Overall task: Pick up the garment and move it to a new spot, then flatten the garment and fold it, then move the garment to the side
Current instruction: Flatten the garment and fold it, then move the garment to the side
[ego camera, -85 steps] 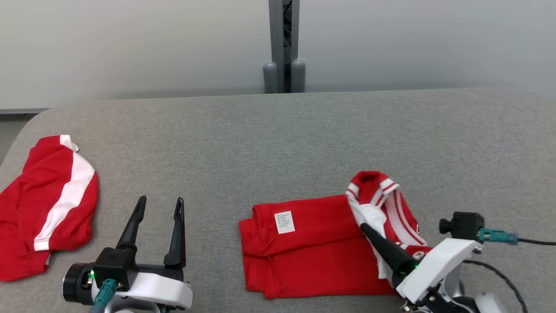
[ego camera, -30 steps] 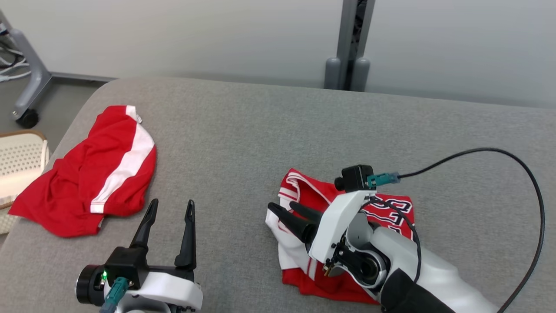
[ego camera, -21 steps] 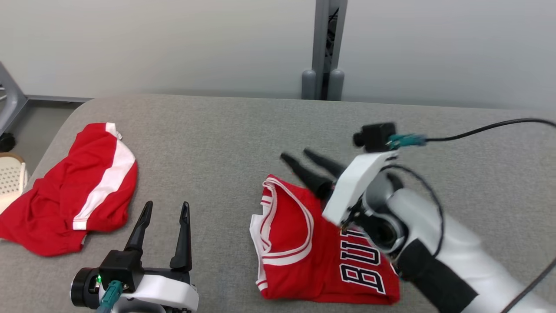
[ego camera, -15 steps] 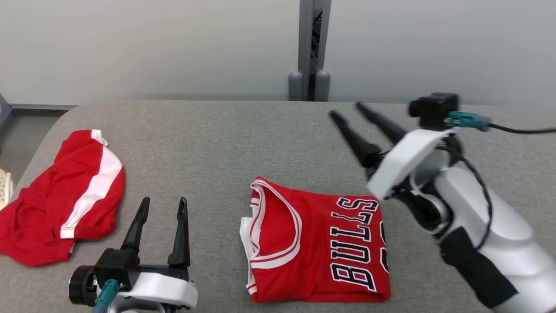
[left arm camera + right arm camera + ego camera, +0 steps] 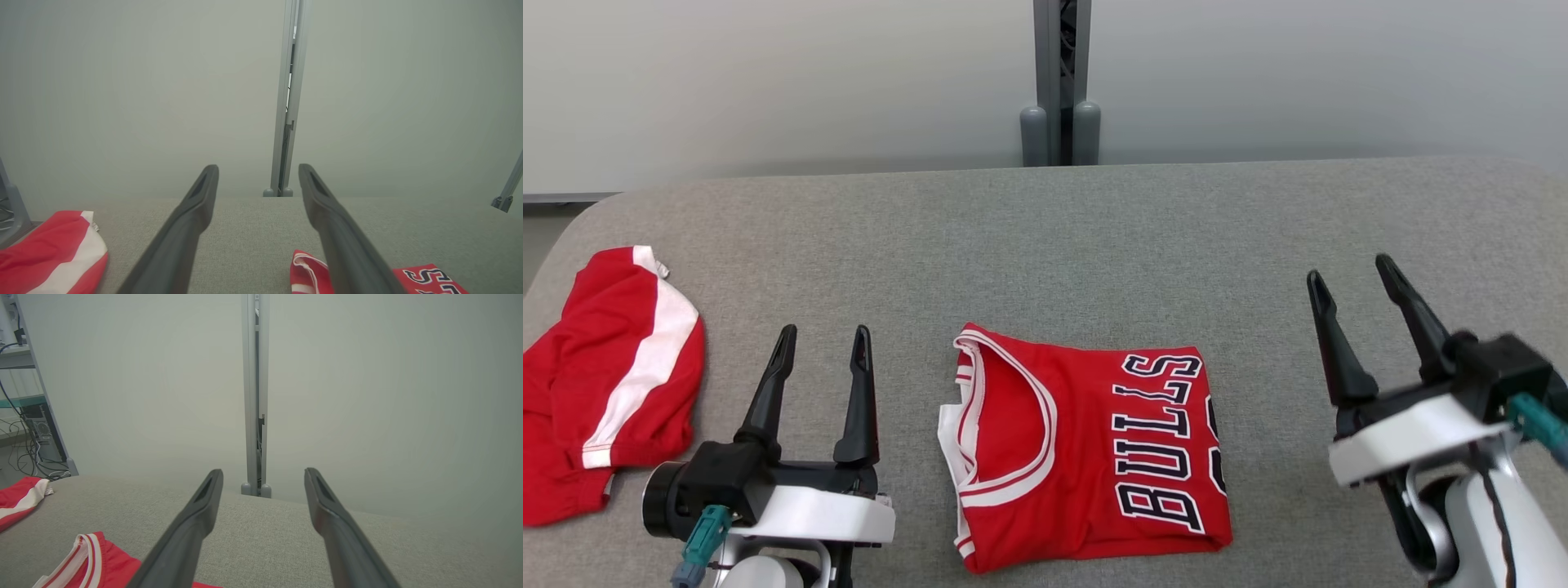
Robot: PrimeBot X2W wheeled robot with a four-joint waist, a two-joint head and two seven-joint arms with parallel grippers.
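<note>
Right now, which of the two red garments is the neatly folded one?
The jersey with BULLS lettering, near the middle of the head view, is a flat, squared-off fold. The red garment with a white stripe at far left lies rumpled.

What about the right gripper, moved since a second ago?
Yes. The right gripper was over the folded jersey; now it is clear of it, off to its right, jaws open.

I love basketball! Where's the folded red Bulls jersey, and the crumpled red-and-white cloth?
Folded red Bulls jersey (image 5: 1086,457): head view, red fabric beside the letters.
Crumpled red-and-white cloth (image 5: 645,363): head view, its white stripe.
</note>
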